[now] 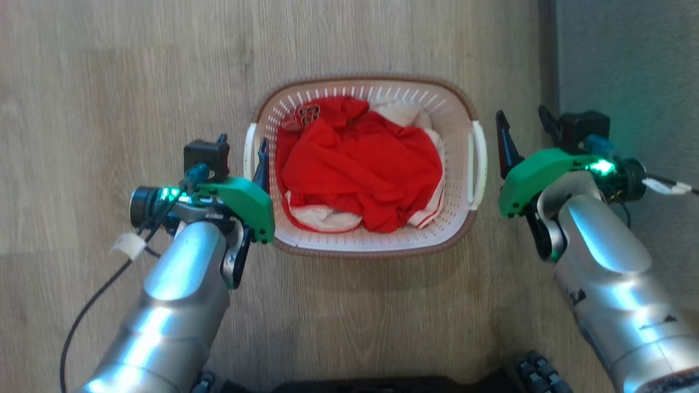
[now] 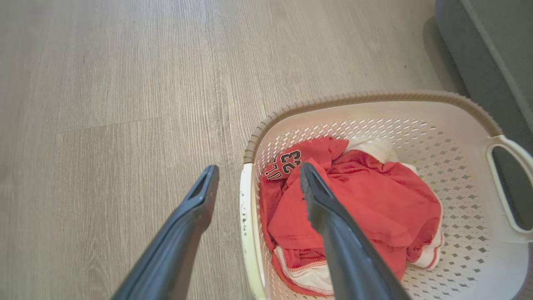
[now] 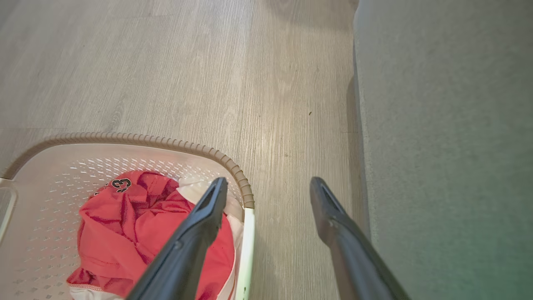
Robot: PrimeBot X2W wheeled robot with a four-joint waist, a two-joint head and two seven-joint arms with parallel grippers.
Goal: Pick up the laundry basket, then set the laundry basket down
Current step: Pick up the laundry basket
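The laundry basket (image 1: pixel 371 249) sits on the wood-grain plank floor (image 1: pixel 109 82), centred between the two arms. It is a rounded rectangle of cream plastic, its walls pierced with rows of small holes. A brown ribbed rim runs along its near and far edges, and a smooth white handle is on each side.

A crumpled red jersey (image 1: pixel 360 164) printed with "23" fills most of it, lying over white cloth (image 1: pixel 404 114) with red-striped trim. To the right of the basket, past a dark edge strip, stands a raised grey fabric-covered piece of furniture.

The left gripper (image 1: pixel 243 141) is spread open astride the left handle (image 1: pixel 248 164), one dark finger outside over the floor and the other over the clothes. Whether either finger touches the handle cannot be told.

The right gripper (image 1: pixel 520 113) is also spread open, holding nothing, just right of the right handle (image 1: pixel 480 164), between the basket and the furniture edge. A black cable (image 1: pixel 87 311) trails from the left arm.
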